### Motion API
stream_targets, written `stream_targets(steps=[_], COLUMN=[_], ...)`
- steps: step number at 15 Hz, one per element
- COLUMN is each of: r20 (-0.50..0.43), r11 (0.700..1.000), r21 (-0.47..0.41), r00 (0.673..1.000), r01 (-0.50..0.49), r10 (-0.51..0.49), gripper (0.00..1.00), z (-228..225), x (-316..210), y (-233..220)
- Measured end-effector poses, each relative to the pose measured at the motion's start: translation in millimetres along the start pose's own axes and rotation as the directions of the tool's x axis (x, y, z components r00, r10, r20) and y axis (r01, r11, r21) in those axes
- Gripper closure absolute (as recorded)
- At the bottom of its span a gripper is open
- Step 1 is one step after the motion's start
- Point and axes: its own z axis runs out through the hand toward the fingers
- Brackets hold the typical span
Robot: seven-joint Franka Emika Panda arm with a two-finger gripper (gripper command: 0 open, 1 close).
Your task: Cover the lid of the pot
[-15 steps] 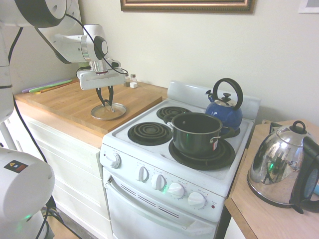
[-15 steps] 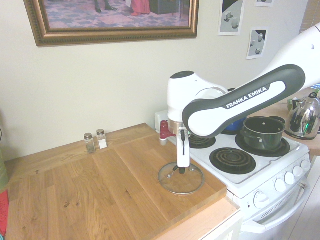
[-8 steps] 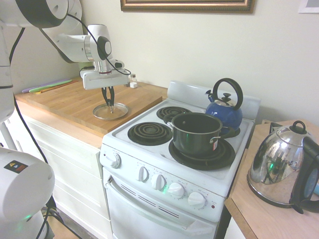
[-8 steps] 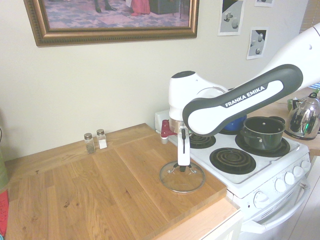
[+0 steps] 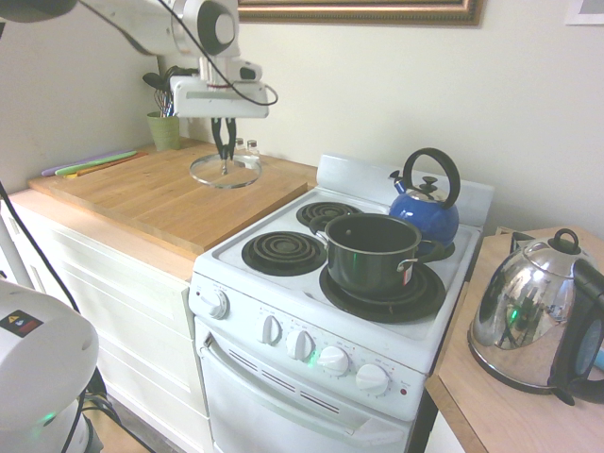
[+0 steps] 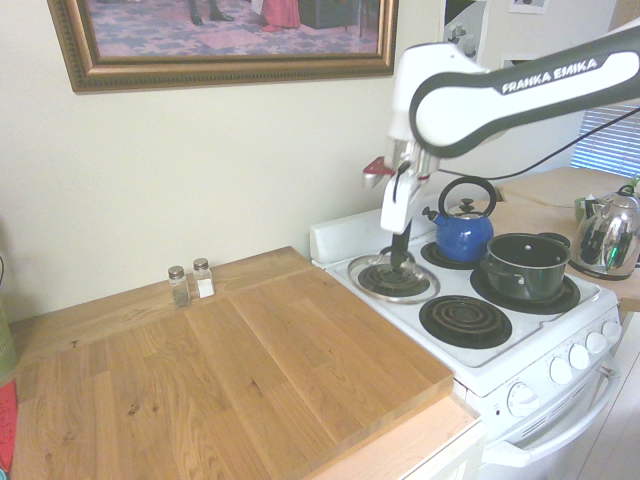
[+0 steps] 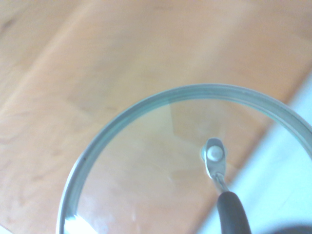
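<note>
I held the glass lid [image 5: 225, 171] up in the air by its handle. My end effector [image 5: 224, 143] was closed tight on it and pointed straight down, so the lid hung flat and would not tip. The lid was above the wooden surface [image 5: 160, 194], near the edge by the white stove [image 5: 311, 283]. I think I held it high so it would clear the pot's rim. The black pot [image 5: 372, 253] sat open on a front burner, well apart from the lid. The blue kettle [image 5: 427, 203] stood just behind the pot, so I would need to keep clear of it.
</note>
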Motion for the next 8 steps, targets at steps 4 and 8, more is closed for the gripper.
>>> stream_targets(steps=[4, 8], r20=[0.006, 0.009], r11=[0.967, 0.870], r21=[0.006, 0.007], r00=[0.967, 0.870], r01=[-0.253, -0.493], r10=[0.253, 0.493], gripper=[1.00, 1.00], z=[-43.4, -48.8], x=[40.1, 67.4], y=[93.6, 202.8])
